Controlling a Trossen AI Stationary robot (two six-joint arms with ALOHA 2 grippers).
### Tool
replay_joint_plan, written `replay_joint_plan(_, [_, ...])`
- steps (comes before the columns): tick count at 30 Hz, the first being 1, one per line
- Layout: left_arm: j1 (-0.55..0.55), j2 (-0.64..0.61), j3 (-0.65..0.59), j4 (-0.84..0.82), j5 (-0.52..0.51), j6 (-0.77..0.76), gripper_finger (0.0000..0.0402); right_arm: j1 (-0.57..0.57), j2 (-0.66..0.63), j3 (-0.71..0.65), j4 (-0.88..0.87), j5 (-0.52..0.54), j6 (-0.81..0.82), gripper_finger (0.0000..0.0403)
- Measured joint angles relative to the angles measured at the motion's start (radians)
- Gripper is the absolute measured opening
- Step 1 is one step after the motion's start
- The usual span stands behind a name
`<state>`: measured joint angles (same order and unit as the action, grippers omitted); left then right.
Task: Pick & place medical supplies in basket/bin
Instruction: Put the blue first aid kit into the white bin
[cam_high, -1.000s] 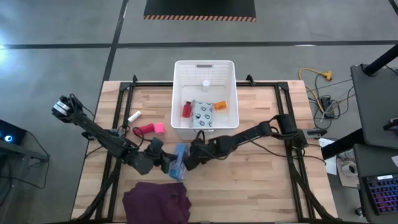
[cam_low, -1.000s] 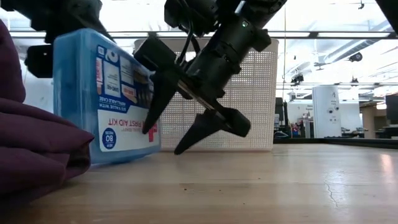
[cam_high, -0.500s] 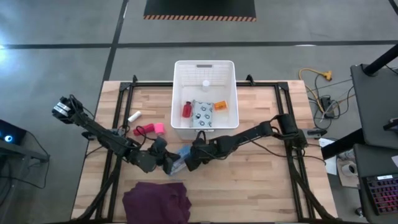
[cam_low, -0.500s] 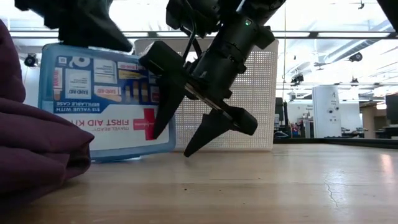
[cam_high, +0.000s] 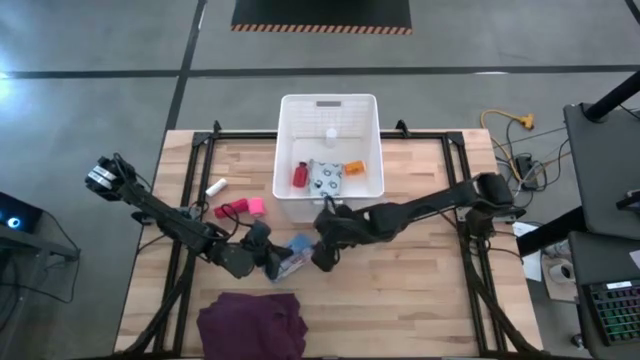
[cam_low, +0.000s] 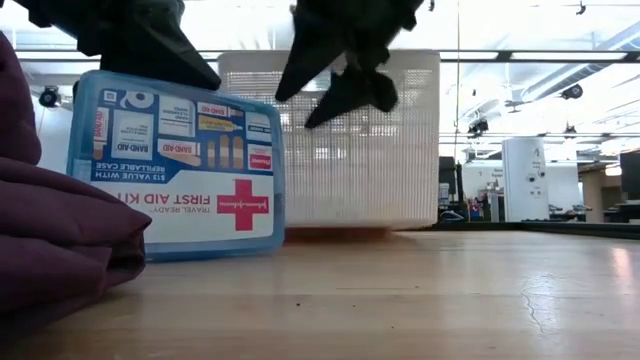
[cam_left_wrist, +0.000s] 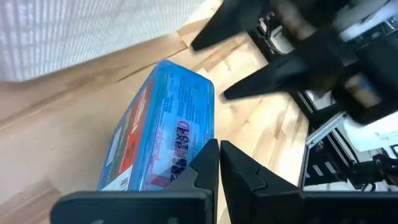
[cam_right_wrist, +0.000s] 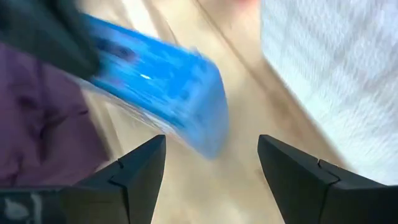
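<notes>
Standing on edge beside clenched left jaws (cam_high: 268, 264), first-aid case (cam_high: 291, 255): light, slick, rigid; better gripped across narrow faces by released right jaws (cam_high: 322, 258).

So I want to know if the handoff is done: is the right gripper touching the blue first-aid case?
Apart. The low view shows the right gripper open and raised, with clear space between it and the blue first-aid case.
</notes>
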<state>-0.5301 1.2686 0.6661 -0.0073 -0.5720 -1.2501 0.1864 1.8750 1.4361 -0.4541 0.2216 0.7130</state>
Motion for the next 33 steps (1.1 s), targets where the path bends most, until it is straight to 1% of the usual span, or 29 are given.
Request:
replay_joint_plan(3, [0.001,0.0,-0.004,0.013,0.005,0.015,0.0001,-0.005,-0.025,0.0,0.013,-0.003,-0.198,0.0247])
replay_joint_plan(5, [0.001,0.001,-0.005,0.014,0.005,0.019,0.0001,-0.008,-0.024,0.0,0.02,-0.034,-0.32,0.0246])
replay_joint_plan(8, [0.001,0.001,-0.006,0.017,0.015,0.02,0.0001,-0.008,-0.013,0.013,0.003,-0.063,-0.427,0.0247])
replay_joint_plan(13, [0.001,0.001,-0.007,0.016,0.021,0.022,0.0001,-0.006,0.004,0.054,-0.012,-0.066,-0.492,0.0247])
replay_joint_plan(17, [0.001,0.012,-0.009,0.016,0.06,0.048,0.0001,0.004,0.026,0.077,-0.013,-0.065,-0.517,0.0247])
replay_joint_plan(20, [0.001,0.027,-0.01,0.022,0.083,0.049,0.0001,0.013,0.053,0.1,-0.004,-0.065,-0.582,0.0247])
replay_joint_plan(25, [0.0,0.046,-0.01,0.061,0.111,0.049,0.0001,0.02,0.112,0.182,-0.027,-0.061,-0.645,0.0247])
replay_joint_plan(30, [-0.002,0.045,-0.011,0.06,0.128,0.07,0.0001,0.023,0.165,0.291,-0.104,-0.062,-0.739,0.0247])
replay_joint_plan(33, [-0.007,0.045,-0.013,0.06,0.128,0.072,0.0001,0.024,0.187,0.361,-0.195,-0.065,-0.779,0.0247])
